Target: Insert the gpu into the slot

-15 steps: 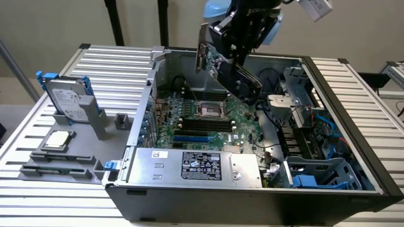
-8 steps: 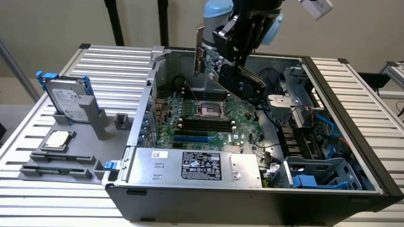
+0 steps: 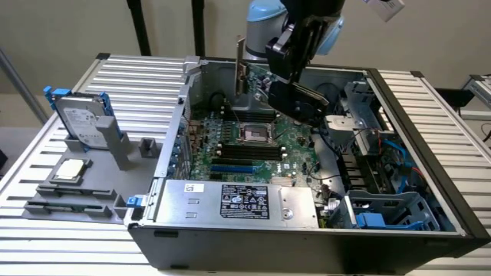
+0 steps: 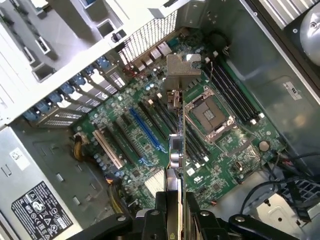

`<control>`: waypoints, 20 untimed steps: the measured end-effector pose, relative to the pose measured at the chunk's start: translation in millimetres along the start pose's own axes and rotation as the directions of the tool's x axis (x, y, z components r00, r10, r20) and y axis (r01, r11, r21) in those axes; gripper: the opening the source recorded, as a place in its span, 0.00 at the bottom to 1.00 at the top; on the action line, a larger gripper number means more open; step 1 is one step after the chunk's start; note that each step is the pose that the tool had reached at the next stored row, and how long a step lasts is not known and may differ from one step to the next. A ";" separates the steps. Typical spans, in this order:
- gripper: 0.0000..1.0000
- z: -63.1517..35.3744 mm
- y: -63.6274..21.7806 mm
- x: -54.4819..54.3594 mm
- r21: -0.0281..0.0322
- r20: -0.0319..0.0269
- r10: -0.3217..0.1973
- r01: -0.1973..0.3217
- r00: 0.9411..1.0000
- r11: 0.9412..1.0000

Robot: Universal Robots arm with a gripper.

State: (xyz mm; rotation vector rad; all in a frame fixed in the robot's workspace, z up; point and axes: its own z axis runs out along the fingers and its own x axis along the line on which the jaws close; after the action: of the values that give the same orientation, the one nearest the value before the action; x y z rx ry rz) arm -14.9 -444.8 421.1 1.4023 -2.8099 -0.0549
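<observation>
Black metal gripper is clamped on one end of the gpu, holding the card edge-on in the air inside the open computer case, with the silver bracket at the card's far end. Under it lies the green motherboard, the card hanging over the black memory slots beside the square processor socket. The blue slot sits bare and apart from the card, nearer the power supply.
</observation>
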 end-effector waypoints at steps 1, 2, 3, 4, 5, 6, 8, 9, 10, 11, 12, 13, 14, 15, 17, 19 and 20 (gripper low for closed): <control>0.26 0.5 0.0 0.0 0.003 0.002 -0.017 0.017 1.000 1.000; 0.26 0.9 -0.1 0.1 0.006 0.004 -0.034 0.034 0.999 0.999; 0.26 1.3 0.0 0.1 0.009 0.005 -0.052 0.051 0.999 0.999; 0.26 1.7 -0.1 0.1 0.012 0.007 -0.068 0.068 0.998 0.998; 0.26 2.2 -0.1 0.1 0.015 0.009 -0.086 0.086 0.996 0.996; 0.26 2.7 -0.1 0.1 0.018 0.010 -0.103 0.103 0.995 0.995; 0.26 3.6 -0.1 0.1 0.025 0.013 -0.138 0.137 0.990 0.990; 0.26 4.0 -0.2 0.1 0.028 0.015 -0.156 0.155 0.988 0.987; 0.26 4.5 -0.2 0.1 0.031 0.016 -0.173 0.172 0.985 0.985; 0.26 4.9 -0.2 0.1 0.034 0.017 -0.189 0.189 0.982 0.981; 0.26 5.4 -0.2 0.1 0.037 0.019 -0.206 0.206 0.978 0.978; 0.26 6.0 -0.2 0.1 0.039 0.019 -0.224 0.223 0.974 0.974; 0.26 6.9 -0.3 0.1 0.040 0.020 -0.241 0.240 0.970 0.970; 0.26 8.0 -0.3 0.1 0.041 0.019 -0.260 0.259 0.965 0.965; 0.26 10.0 -0.3 0.2 0.040 0.018 -0.295 0.294 0.955 0.955; 0.26 12.0 -0.3 0.3 0.040 0.018 -0.329 0.328 0.944 0.944; 0.26 12.8 -0.4 0.2 0.039 0.017 -0.346 0.345 0.938 0.938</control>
State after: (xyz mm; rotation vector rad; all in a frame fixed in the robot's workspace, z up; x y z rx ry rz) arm -15.0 -444.8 408.3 1.8987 -2.5561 -0.0212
